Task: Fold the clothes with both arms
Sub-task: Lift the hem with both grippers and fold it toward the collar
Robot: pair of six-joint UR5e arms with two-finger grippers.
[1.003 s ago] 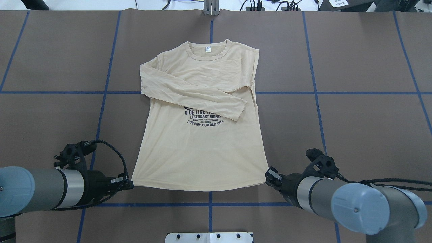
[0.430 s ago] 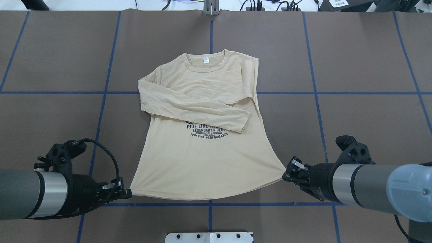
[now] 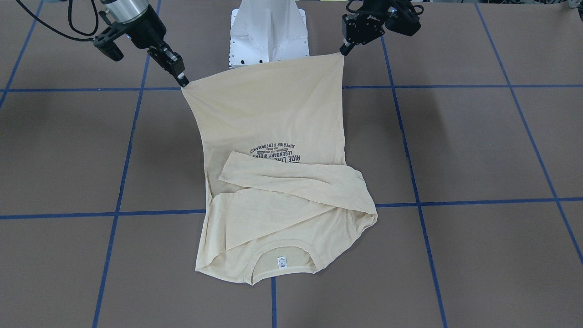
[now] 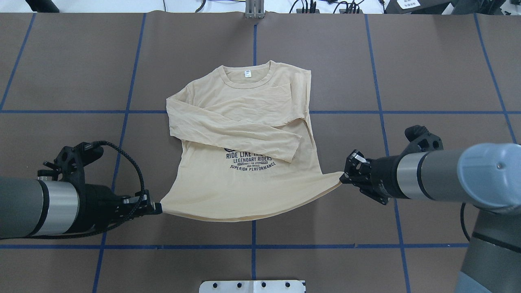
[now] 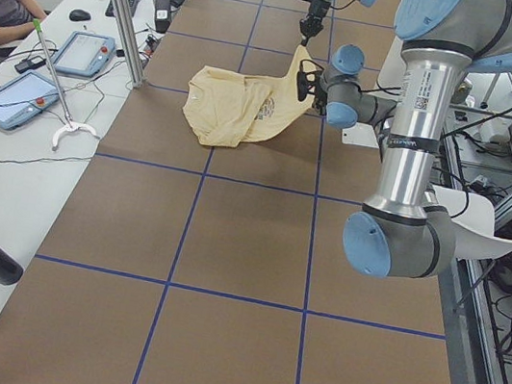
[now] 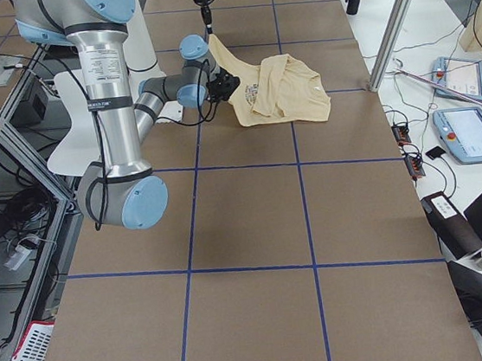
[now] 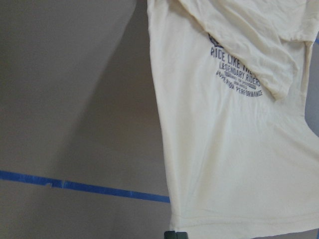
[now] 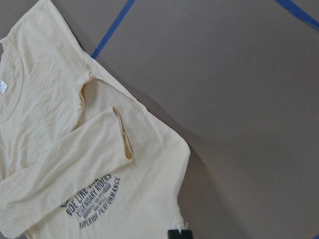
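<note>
Holding up the hem (image 4: 228, 217) of a cream long-sleeved shirt (image 4: 244, 191) above the tabletop (image 4: 427, 73), two robot arms (image 4: 431, 179) are working together. The left arm's fingers (image 4: 151, 208) are pinching the seven o'clock hem corner; the right arm's fingers (image 4: 347, 178) are pinching the four o'clock corner, farther forward. Collar (image 4: 244, 79) and crossed sleeves (image 4: 236, 130) are lying at twelve o'clock. That unevenness could be skewing the fold, and thin fabric could be slipping free.

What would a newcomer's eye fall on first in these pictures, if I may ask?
The cream shirt in the middle of the brown table, with its sleeves folded across the chest. Its hem is lifted off the table, the left gripper and the right gripper each pinching one hem corner.
</note>
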